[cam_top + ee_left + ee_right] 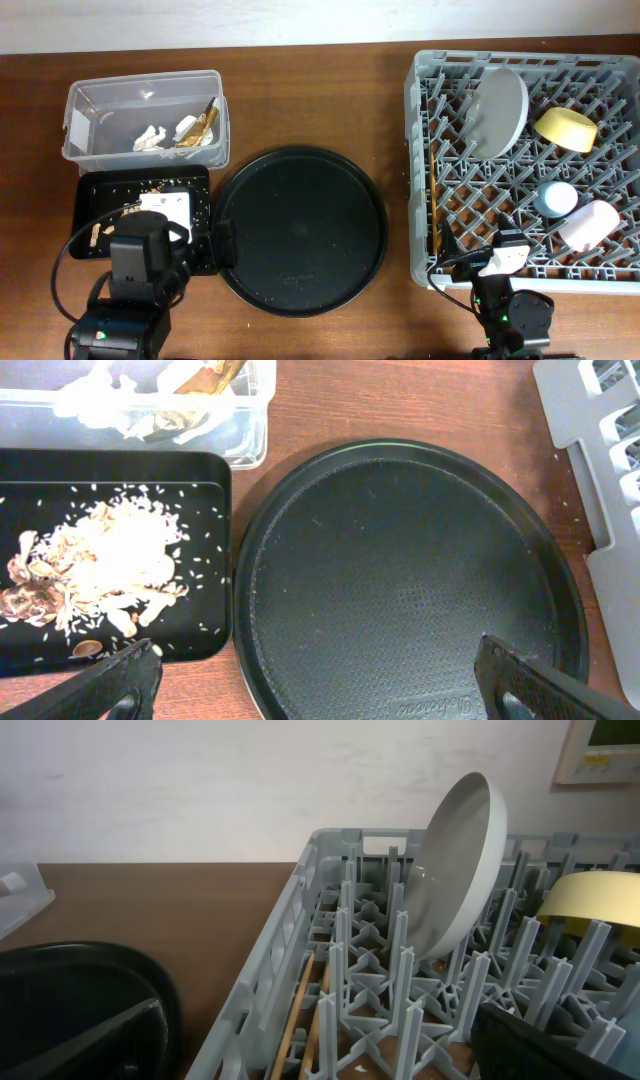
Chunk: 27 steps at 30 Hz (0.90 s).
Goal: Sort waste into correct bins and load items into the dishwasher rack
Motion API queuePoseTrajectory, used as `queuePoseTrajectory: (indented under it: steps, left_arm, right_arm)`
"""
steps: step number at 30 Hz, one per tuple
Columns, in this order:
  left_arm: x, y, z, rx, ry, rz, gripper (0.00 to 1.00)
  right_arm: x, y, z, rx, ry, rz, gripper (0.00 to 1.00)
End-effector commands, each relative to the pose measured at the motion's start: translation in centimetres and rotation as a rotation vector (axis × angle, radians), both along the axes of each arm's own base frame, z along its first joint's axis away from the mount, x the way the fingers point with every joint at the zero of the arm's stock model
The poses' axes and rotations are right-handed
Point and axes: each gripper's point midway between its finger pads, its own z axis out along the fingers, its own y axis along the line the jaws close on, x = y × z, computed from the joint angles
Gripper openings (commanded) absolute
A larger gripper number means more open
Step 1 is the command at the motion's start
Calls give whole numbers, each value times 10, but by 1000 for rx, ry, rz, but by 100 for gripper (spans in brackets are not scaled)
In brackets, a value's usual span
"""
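The clear tub [145, 100] holds crumpled white paper [152, 138] and a gold foil wrapper [203, 122]. The shallow black tray [95, 190] holds beige-brown food scraps [110, 560]. The grey dishwasher rack [425, 150] holds the upright grey-green plate [498, 110], yellow bowl [565, 128], blue cup [555, 198], pink cup [590, 225] and chopsticks [433, 200] along its left wall. My left gripper [320, 690] is open and empty over the round tray's left front. My right gripper [320, 1055] is open and empty at the rack's front edge.
A large round black tray [300, 230] lies between the bins and the rack. It also shows in the left wrist view [400, 560] and the right wrist view [60, 990]. The tub's corner [250, 420] and the rack's edge [600, 460] border it.
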Motion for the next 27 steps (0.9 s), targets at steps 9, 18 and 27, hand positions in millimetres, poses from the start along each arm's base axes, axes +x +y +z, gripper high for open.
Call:
queuePoseTrajectory:
  steps: [9, 18, 27]
  left_arm:
    - [0, -1, 0, 9, -3, -15, 99]
    - [-12, 11, 1, 40, -55, 29, 100]
    - [-7, 15, -37, -6, -494, 70, 100]
  right_arm:
    - [0, 1, -2, -10, 0, 4, 98]
    - [0, 1, -2, -10, 0, 4, 98]
    - [0, 1, -2, -10, 0, 4, 98]
